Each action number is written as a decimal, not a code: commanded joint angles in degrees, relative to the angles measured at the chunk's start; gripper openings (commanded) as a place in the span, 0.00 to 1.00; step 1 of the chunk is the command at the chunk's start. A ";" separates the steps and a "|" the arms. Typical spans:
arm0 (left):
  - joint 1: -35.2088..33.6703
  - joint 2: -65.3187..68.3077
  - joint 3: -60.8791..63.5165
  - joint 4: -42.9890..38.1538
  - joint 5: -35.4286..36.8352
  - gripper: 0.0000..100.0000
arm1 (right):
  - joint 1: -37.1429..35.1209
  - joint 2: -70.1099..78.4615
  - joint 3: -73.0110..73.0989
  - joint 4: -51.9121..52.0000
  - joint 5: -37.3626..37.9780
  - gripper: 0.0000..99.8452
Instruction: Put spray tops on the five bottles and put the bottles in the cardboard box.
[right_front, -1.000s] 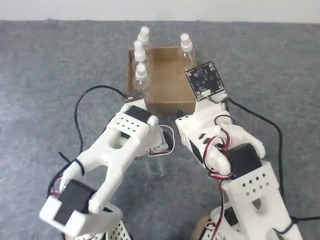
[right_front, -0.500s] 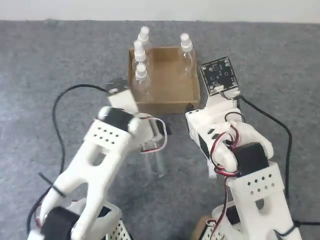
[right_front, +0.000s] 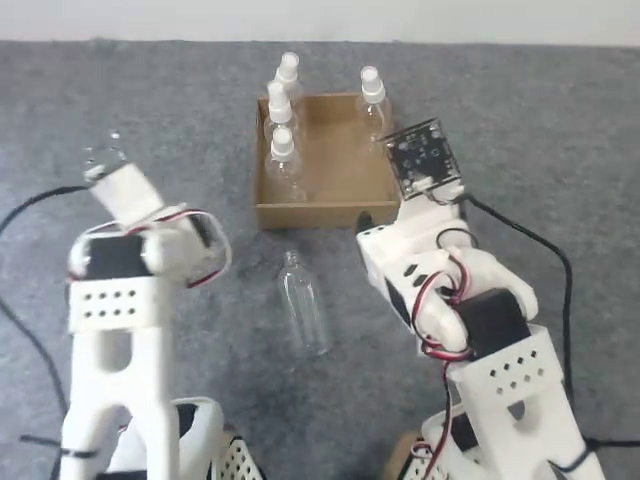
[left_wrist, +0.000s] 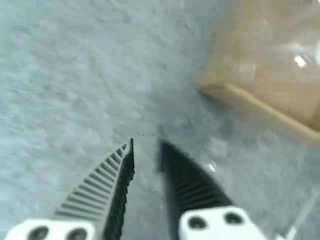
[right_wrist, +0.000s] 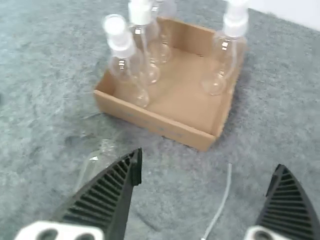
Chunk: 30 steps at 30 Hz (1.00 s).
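Observation:
A cardboard box (right_front: 330, 185) stands at the table's far middle, seen too in the right wrist view (right_wrist: 165, 125). Several clear bottles with white spray tops stand in it, among them one (right_front: 283, 150) by the near left wall and one (right_front: 372, 92) in the far right corner. A clear bottle without a top (right_front: 305, 302) lies on the carpet in front of the box, also (right_wrist: 99, 156). My left gripper (left_wrist: 146, 149) is off to the left over bare carpet, empty, with a narrow gap between its fingers. My right gripper (right_wrist: 207, 161) hangs wide open before the box, holding nothing.
Grey carpet (right_front: 520, 110) covers the whole table. A thin white strand (right_wrist: 220, 202) lies on the carpet under my right gripper. The left arm (right_front: 125, 265) stands at the left, the right arm (right_front: 450, 290) close to the box's near right corner. Black cables trail beside both arms.
My left arm swung from above the topless bottle out to the left, its gripper closing; the bottle still lies free. The right arm shifted only slightly.

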 joint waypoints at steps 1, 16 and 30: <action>-6.68 -2.37 3.21 -7.56 -3.08 0.02 | -3.56 -1.10 -1.49 0.22 -0.53 0.35; -20.75 -2.55 13.32 -23.03 -16.26 0.01 | -18.42 13.93 -3.69 3.38 -2.90 0.35; -22.15 -2.55 18.07 -29.63 -15.82 0.01 | -18.86 41.19 -17.49 3.21 -3.08 0.35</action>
